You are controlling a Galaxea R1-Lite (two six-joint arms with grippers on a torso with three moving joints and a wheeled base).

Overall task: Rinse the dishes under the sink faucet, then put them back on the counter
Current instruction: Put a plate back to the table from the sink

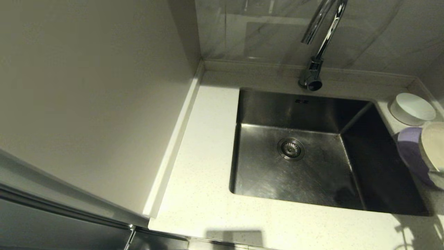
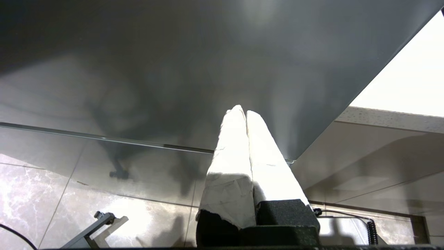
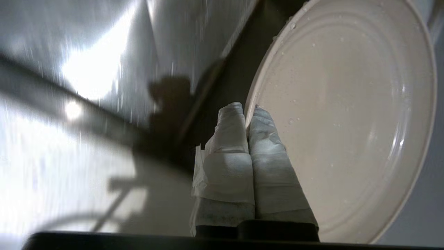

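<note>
Cream plate (image 3: 347, 114), wet w/ droplets, pinched at rim by right gripper (image 3: 247, 113), held tilted beside sink (image 1: 295, 156), likely to drain. Left gripper (image 2: 242, 113) clenched empty, parked off-counter.

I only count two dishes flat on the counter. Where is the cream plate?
The cream plate is at the head view's right edge, tilted above the lilac plate beside the sink, its rim pinched by the right hand.
</note>
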